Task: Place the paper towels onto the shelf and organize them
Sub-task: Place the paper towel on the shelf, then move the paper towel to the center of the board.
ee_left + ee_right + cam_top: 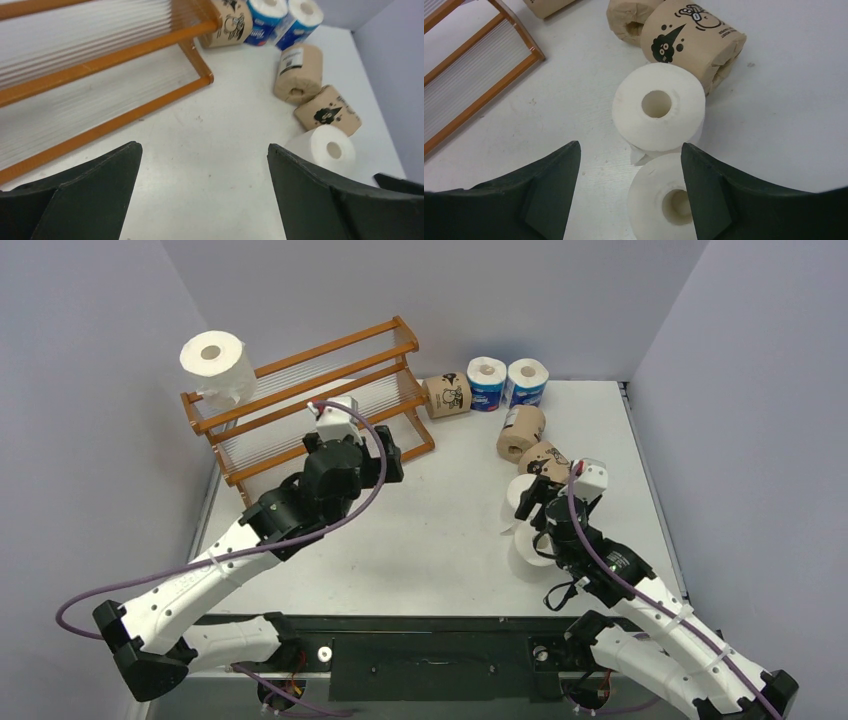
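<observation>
White roll (213, 358) atop shelf (330, 347) shows only overhead; left claw (202, 147) and right claw (629, 145) gape.

Lab-type robot test cell, not a home. Bare white table (440, 540) boxed in by plain grey walls (450, 300) on three sides, no decor. Two arms bolted to a black base plate (430, 655) at the near edge, loose purple cable (145, 577) trailing. Staged props only: wooden shelf (300, 390) just ahead-left of the left gripper (202, 147), toilet paper rolls (657, 112) clustered right ahead of the right gripper (629, 145).
</observation>
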Controlling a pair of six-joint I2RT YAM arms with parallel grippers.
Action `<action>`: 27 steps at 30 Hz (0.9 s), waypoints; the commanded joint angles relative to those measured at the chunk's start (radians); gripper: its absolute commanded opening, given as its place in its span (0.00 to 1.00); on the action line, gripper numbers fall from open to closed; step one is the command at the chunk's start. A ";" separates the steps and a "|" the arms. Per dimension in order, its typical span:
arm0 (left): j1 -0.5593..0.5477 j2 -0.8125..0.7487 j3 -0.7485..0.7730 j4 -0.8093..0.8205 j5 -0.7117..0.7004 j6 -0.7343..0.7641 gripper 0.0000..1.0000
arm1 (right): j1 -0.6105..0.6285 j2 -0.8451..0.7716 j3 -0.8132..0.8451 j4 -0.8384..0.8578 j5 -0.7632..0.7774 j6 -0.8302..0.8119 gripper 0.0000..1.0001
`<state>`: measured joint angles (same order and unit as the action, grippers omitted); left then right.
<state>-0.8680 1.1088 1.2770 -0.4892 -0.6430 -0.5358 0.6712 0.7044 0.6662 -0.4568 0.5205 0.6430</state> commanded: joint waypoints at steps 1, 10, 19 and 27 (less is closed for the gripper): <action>-0.006 -0.050 -0.146 0.114 0.021 -0.063 0.96 | -0.044 0.047 0.078 -0.041 0.099 0.022 0.69; -0.006 -0.126 -0.403 0.174 0.124 -0.234 0.96 | -0.204 0.160 0.124 -0.006 -0.034 0.059 0.65; -0.006 -0.188 -0.641 0.152 0.216 -0.361 0.96 | -0.196 0.277 0.145 0.072 -0.130 -0.054 0.57; -0.006 -0.320 -0.764 0.109 0.211 -0.422 0.97 | -0.181 0.467 0.244 0.031 -0.116 -0.138 0.57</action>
<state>-0.8707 0.8635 0.5278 -0.3840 -0.4397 -0.9115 0.4751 1.1103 0.8417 -0.4309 0.4026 0.5644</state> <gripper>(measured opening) 0.966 0.569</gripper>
